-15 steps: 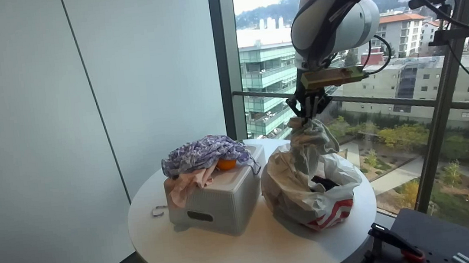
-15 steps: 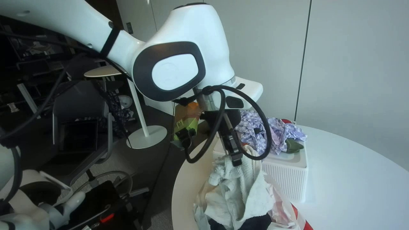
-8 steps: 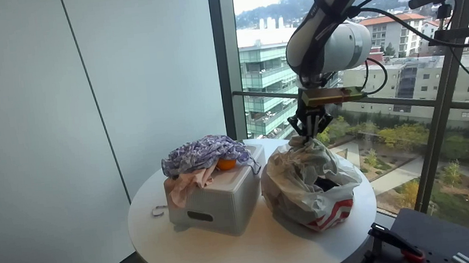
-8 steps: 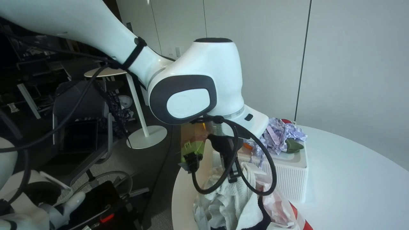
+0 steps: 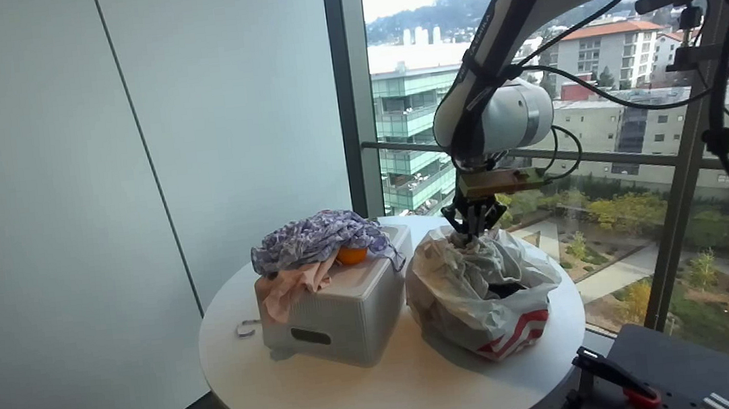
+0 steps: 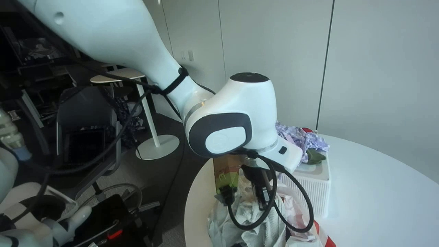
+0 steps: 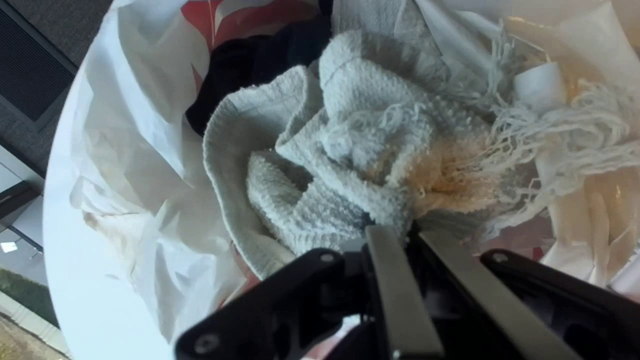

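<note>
My gripper (image 7: 406,235) is shut on a pale grey terry cloth (image 7: 350,150) with frayed threads and an orange-brown stain. The cloth lies bunched inside the mouth of a white plastic bag (image 7: 150,210) with red stripes. In both exterior views the gripper (image 5: 472,228) points down at the bag (image 5: 465,322), fingertips down at the cloth (image 5: 479,263). A dark cloth (image 7: 260,70) shows in the bag beside the pale one. Cables and the wrist partly cover the gripper (image 6: 263,207) in an exterior view. The bag's bottom is hidden.
A white ribbed box (image 5: 377,325) stands beside the bag on the round white table (image 5: 331,404). On it lie a purple patterned cloth (image 5: 314,237), a peach cloth (image 5: 298,286) and an orange round thing (image 5: 351,255). A window rail (image 5: 604,162) runs behind the arm.
My gripper has come down with the pale cloth, from above the bag to its mouth. The cloth, which hung stretched before, now sits bunched in the bag. Box and table things are unmoved.
</note>
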Available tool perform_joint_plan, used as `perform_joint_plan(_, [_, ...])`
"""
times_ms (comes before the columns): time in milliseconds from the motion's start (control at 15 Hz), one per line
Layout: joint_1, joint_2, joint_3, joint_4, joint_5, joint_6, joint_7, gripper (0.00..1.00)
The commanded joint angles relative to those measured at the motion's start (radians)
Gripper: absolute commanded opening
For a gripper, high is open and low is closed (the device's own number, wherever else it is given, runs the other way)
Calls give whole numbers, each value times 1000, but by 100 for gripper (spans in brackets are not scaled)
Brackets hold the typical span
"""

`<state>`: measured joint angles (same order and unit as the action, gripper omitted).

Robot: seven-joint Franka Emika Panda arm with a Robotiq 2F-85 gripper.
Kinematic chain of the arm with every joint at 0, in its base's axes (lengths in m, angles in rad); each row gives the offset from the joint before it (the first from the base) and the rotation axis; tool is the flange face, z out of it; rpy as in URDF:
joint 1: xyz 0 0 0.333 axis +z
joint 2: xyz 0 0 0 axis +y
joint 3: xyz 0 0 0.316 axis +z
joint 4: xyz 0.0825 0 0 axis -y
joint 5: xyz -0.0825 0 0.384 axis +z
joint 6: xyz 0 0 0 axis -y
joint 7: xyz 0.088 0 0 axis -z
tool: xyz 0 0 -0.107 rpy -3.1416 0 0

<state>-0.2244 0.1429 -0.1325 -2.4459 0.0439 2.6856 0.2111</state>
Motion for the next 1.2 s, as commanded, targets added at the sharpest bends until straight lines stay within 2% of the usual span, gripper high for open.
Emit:
perform_joint_plan(0, [30,159,-27,130,17,43,34,5])
perform_joint_plan(400, [-15,336,25,264,159,-9,-43,5])
perform_joint_plan(667, [-24,381,43,307,207,-12,-59,6])
perform_joint_plan(733, [-13,373,35,301,202,-17,-49,12])
perform_joint_plan(800, [0,357,20,290,182,-35,-41,36])
perform_joint_plan(933, [61,314,-47,256,110,-91,30,38])
perform_joint_plan(1133, [123,217,-119,187,16,-177,115,62])
